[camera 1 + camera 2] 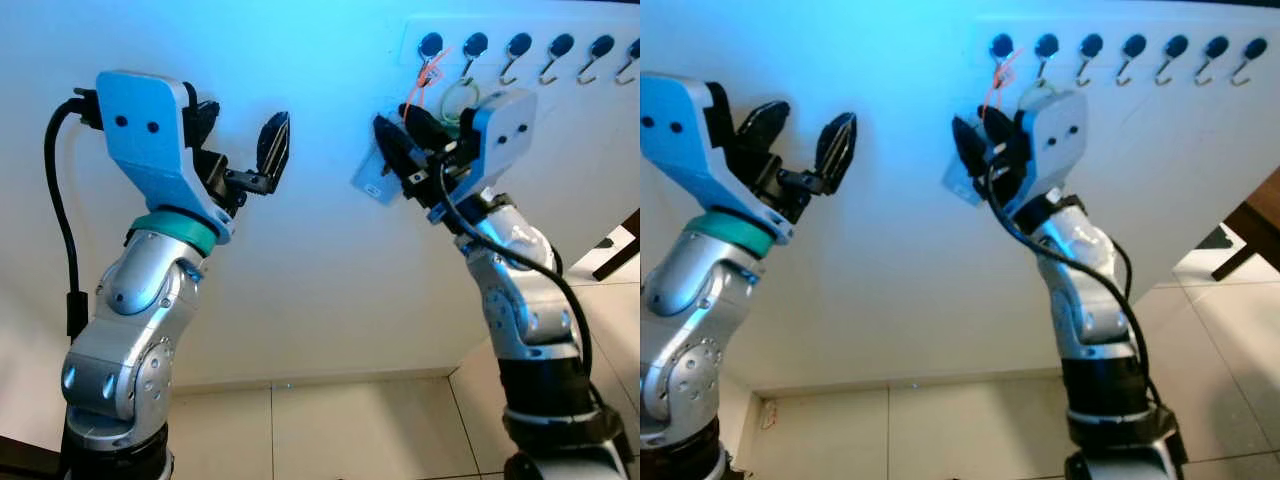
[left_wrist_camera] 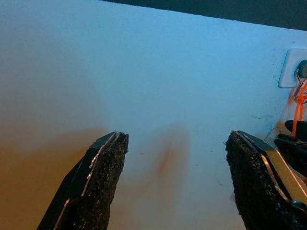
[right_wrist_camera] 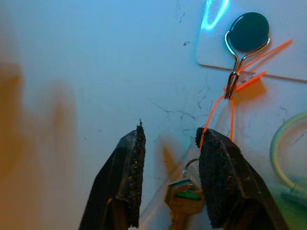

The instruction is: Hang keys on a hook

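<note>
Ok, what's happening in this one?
The robot is hanging keys on a wall rack. Their orange cord is already looped over the leftmost hook, and the right pincer sits just below it, fingers parted around the keys. The left pincer is raised, open, off to the side near the bare wall.

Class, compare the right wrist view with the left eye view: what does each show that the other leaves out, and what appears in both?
Right wrist view alone: the key with a green top, hanging low between the right end effector fingers. Left eye view alone: the open left end effector, both silver arms, the floor tiles and the row of hooks. Both: the orange loop caught on the leftmost hook, against the white wall.
</note>
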